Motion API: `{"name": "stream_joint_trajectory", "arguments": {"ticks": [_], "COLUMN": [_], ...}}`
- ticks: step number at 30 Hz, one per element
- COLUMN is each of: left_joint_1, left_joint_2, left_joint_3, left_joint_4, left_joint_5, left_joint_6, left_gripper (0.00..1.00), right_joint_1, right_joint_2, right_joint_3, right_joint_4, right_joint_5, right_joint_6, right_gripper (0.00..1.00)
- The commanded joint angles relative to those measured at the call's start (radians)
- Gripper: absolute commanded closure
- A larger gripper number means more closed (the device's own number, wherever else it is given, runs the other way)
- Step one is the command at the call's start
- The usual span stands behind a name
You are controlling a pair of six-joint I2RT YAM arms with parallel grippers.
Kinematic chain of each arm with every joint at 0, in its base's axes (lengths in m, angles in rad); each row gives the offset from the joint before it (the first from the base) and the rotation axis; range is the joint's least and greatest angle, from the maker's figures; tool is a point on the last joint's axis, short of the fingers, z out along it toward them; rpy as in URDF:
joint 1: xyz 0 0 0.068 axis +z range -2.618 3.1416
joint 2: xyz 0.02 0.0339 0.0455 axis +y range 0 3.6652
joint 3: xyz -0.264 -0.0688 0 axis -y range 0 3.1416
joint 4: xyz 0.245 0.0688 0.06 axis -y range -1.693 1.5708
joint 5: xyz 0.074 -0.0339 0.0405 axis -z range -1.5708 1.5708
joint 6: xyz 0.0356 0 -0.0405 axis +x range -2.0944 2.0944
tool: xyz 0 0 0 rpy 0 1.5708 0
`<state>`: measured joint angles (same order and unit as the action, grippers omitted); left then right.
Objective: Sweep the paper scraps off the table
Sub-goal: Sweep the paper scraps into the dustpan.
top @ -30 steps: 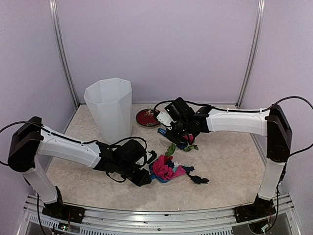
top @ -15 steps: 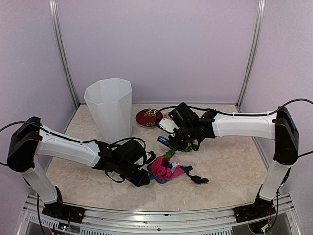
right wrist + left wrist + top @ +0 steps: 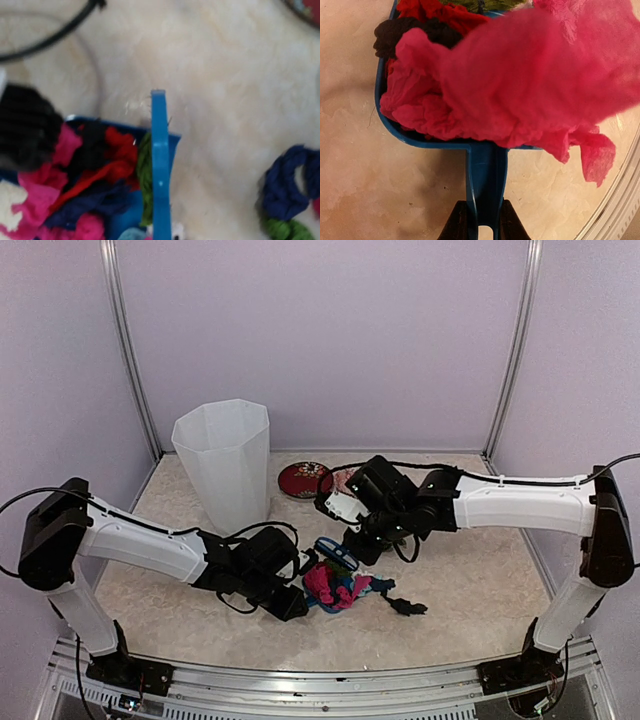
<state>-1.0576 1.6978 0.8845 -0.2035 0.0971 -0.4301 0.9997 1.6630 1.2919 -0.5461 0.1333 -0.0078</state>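
My left gripper [image 3: 485,226] is shut on the handle of the blue dustpan [image 3: 486,180], which lies flat on the table [image 3: 470,570]. Pink, red and black paper scraps [image 3: 520,85] fill the pan. In the top view my right gripper [image 3: 352,545] is shut on the blue brush [image 3: 336,553], whose edge [image 3: 160,165] stands at the pan's far lip against a green scrap [image 3: 144,170]. Loose on the table to the right are a navy scrap [image 3: 290,180], a green scrap [image 3: 287,229] and a black wad [image 3: 405,607]. My right fingers are out of the wrist view.
A tall white bin [image 3: 225,465] stands at the back left. A red patterned bowl [image 3: 303,480] and a pinkish bowl [image 3: 345,478] sit behind the right gripper. The metal frame [image 3: 320,680] edges the table's near side.
My right arm has swung nearer with the brush, bringing it up to the dustpan. The left arm and pan have stayed put.
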Motion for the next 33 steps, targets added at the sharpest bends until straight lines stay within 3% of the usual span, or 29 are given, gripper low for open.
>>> {"name": "stream_joint_trajectory", "arguments": {"ticks": [1, 33], "left_joint_1": [0.008, -0.028], "left_joint_2": [0.019, -0.021], "left_joint_3": [-0.039, -0.224], "left_joint_4": [0.044, 0.365], "left_joint_5": [-0.025, -0.229], "left_joint_6": [-0.01, -0.024], "left_gripper": [1.0, 1.0], "right_joint_1": [0.012, 0.006], "right_joint_2": [-0.041, -0.254], "right_joint_3": [-0.027, -0.087], "right_joint_4": [-0.047, -0.06], "right_joint_5": [-0.06, 0.306], "right_joint_6": [0.051, 0.175], "right_gripper": [1.0, 1.0]}}
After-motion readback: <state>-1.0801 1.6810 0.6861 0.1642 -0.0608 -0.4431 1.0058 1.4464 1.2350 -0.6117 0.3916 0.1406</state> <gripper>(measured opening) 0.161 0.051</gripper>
